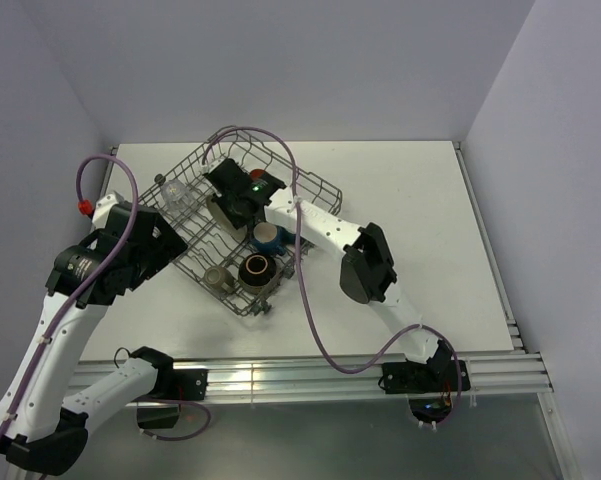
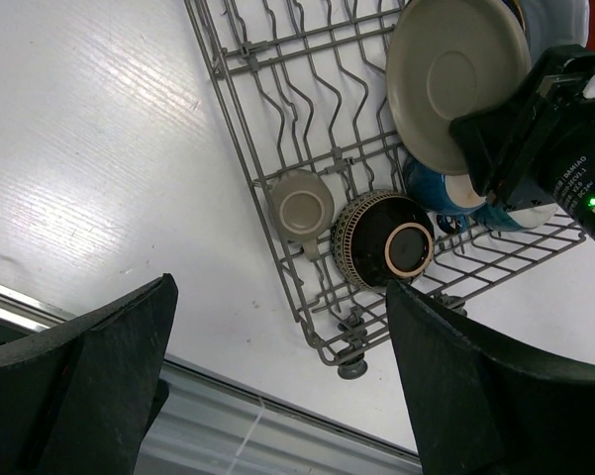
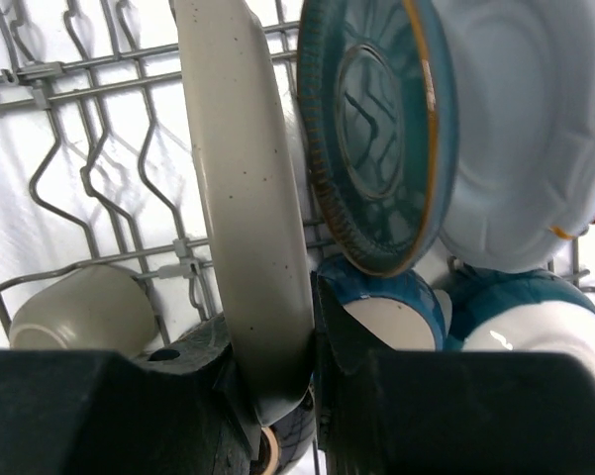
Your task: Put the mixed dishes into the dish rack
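The grey wire dish rack [image 1: 320, 186] stands slanted on the white table. My right gripper [image 3: 277, 366] is shut on the lower rim of a beige plate [image 3: 243, 198] and holds it upright on edge among the tines; the plate also shows in the left wrist view [image 2: 455, 69]. Beside it stand a teal plate [image 3: 376, 129], a pale blue-white plate [image 3: 535, 129] and two blue cups [image 3: 386, 307]. A dark bowl [image 2: 386, 237], a small beige cup [image 2: 302, 206] and a clear glass [image 1: 177, 192] sit in the rack. My left gripper [image 2: 277, 396] is open and empty at the rack's left side.
A metal rail [image 2: 178, 416] runs along the table's near edge below my left gripper. A purple cable [image 1: 300, 260] loops over the rack and the right arm. Bare white table [image 1: 420, 200] lies to the rack's right; walls close in at the back and sides.
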You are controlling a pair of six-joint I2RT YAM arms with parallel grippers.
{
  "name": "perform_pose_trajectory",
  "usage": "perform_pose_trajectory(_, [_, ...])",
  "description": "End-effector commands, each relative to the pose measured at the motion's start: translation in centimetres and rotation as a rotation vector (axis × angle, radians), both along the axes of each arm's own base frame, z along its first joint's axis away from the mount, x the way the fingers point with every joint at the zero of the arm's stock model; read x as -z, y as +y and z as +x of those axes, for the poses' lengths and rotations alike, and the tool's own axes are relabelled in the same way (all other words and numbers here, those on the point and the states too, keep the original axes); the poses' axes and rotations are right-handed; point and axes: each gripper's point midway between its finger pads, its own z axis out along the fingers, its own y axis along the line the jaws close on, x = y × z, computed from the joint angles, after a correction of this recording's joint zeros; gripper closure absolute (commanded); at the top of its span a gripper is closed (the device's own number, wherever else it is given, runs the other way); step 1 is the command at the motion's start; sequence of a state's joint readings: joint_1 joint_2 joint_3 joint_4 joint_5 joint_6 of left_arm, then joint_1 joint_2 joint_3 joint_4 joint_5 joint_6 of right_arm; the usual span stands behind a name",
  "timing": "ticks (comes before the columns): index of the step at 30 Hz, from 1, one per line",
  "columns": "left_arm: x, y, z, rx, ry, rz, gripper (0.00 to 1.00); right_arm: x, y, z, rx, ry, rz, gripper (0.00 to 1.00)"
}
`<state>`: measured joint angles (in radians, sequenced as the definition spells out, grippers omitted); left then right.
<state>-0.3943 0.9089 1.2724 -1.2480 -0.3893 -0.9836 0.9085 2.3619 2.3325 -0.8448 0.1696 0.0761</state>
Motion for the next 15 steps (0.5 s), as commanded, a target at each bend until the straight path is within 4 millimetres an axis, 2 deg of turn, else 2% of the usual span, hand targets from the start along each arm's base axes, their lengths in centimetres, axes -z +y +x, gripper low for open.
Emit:
perform_pose_trajectory(1, [0.2, 0.0, -0.3, 0.025, 0.017, 0.013, 0.08, -2.3, 2.4, 0.6, -0.017, -0.081, 0.068, 1.0])
perform_pose_trajectory(8, [0.7, -0.4, 0.1, 0.041, 0.026, 0.015, 0.08, -0.3, 3.2, -0.6, -0.038, -0.06, 0.037, 1.0])
perform_pose_trajectory(15, [1.2, -0.5, 0.3, 0.051, 0.038, 0.022, 0.07, 1.0, 3.0, -0.7, -0.026, -0.046, 0.012, 1.0])
